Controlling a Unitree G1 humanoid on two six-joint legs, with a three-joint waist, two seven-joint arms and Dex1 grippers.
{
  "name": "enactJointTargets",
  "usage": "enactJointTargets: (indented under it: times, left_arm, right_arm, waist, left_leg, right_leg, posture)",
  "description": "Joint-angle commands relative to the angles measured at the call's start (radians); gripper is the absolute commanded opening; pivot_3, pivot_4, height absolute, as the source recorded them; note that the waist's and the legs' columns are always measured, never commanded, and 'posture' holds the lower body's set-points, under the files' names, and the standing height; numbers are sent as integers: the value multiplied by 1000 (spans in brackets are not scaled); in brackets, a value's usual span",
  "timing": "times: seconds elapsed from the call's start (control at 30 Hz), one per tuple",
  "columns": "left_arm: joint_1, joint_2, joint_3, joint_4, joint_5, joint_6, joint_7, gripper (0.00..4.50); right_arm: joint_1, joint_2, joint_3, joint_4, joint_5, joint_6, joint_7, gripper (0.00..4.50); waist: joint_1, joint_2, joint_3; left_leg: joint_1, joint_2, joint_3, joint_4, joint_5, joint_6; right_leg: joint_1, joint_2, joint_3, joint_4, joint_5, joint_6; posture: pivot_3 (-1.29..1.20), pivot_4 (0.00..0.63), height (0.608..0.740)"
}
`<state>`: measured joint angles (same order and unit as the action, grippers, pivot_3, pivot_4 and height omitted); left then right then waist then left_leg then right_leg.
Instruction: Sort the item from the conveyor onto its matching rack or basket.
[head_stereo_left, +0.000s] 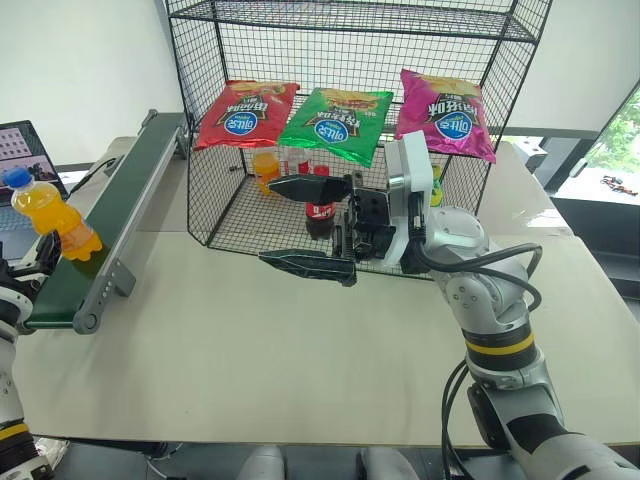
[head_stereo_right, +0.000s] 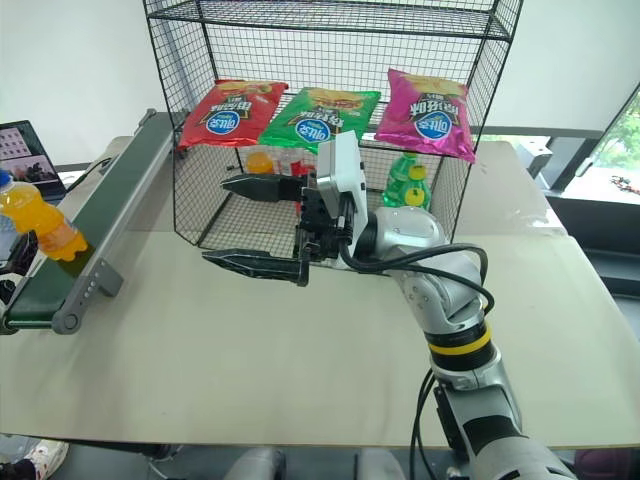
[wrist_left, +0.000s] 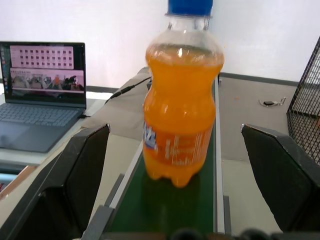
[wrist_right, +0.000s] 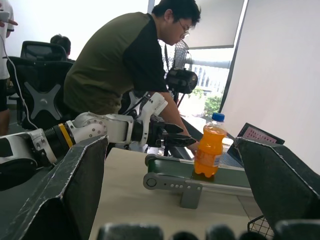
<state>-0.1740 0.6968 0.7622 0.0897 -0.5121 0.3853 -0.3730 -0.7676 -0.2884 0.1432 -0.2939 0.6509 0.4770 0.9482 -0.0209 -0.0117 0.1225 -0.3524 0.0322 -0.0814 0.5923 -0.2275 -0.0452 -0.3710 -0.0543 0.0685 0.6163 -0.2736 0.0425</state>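
— So, biggest things first: what sits on the tabletop (head_stereo_left: 300, 340)?
— At the far side stands the black wire rack (head_stereo_left: 360, 120), with three chip bags (head_stereo_left: 335, 122) on a tier and bottles behind the mesh lower down. Along the left edge runs the green-belted conveyor (head_stereo_left: 105, 235). A laptop (wrist_left: 42, 95) lies beyond it.
— And the arms?
— The right gripper (head_stereo_left: 312, 222) hangs in front of the rack, pointing left, jaws wide apart and empty. The left gripper (wrist_left: 175, 200) has its jaws spread wide too, its fingertips just short of the orange soda bottle (wrist_left: 181, 115) without touching it.
— Where's that bottle?
— Upright on the belt, near the conveyor's near end.
— Anyone around?
— A person (wrist_right: 125, 65) bends over behind the conveyor.
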Motion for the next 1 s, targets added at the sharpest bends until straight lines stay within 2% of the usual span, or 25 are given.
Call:
enactJointTargets:
  times: [0.03, 0.3, 0.4, 0.47, 0.5, 0.73, 0.87, 1.0]
  left_arm:
    - [-28, 46, 0, 28, 15, -40, -16, 4475]
    - [-81, 86, -33, 147, 45, -84, -40, 4475]
    - [-61, 74, -30, 144, 31, -93, -67, 3609]
    - [-45, 67, -26, 127, 22, -87, -74, 2690]
    - [-37, 65, -22, 111, 16, -80, -72, 2562]
    - [-37, 83, -39, -51, -38, 13, -63, 2558]
    - [-76, 100, -96, -210, -111, 133, -78, 2558]
    - [-116, 84, -209, -328, -169, 224, -112, 2558]
  right_arm:
    - [-12, 4, -23, -44, 28, 3, -16, 4500]
    - [-8, 6, -26, -64, 31, 12, -39, 4500]
    - [-1, 1, -29, -78, 37, 21, -51, 4500]
    - [3, -3, -31, -83, 36, 26, -59, 4500]
    - [6, -6, -32, -85, 34, 27, -60, 4500]
    - [43, -31, -41, -106, 27, 29, -76, 4500]
    - [104, -73, -60, -145, -10, 33, -130, 4500]
    - [220, -132, -73, -218, -86, 63, -250, 4500]
  waist:
    - [-1, 0, 0]
    - [0, 0, 0]
    - [-1, 0, 0]
    - [1, 0, 0]
    - [2, 0, 0]
    - [7, -1, 2]
    - [8, -5, 3]
    - [7, -7, 2]
  left_leg:
    - [0, 0, 0, 0, 0, 0]
    - [0, 0, 0, 0, 0, 0]
    - [0, 0, 0, 0, 0, 0]
    - [0, 0, 0, -1, 0, 0]
    - [0, 0, 0, -1, 0, 0]
    - [0, 0, 0, 0, 0, 0]
    - [-1, 0, 0, 0, 0, 0]
    - [-2, -1, 0, -1, 0, 0]
  right_leg:
    - [0, 0, 0, 0, 0, 0]
    - [0, 0, 0, 0, 0, 0]
    - [0, 0, 0, 0, 0, 0]
    - [-1, 0, 0, 0, 0, 0]
    - [-1, 0, 0, 1, 0, 0]
    - [-1, 0, -1, 0, 0, 0]
    - [0, -1, -1, 0, 0, 0]
    - [0, -2, -1, -2, 0, 0]
  posture:
    - [0, 150, 738]
    - [0, 150, 738]
    - [0, 150, 738]
    - [0, 150, 738]
    - [0, 150, 738]
    - [0, 150, 738]
    - [0, 150, 738]
    - [0, 150, 738]
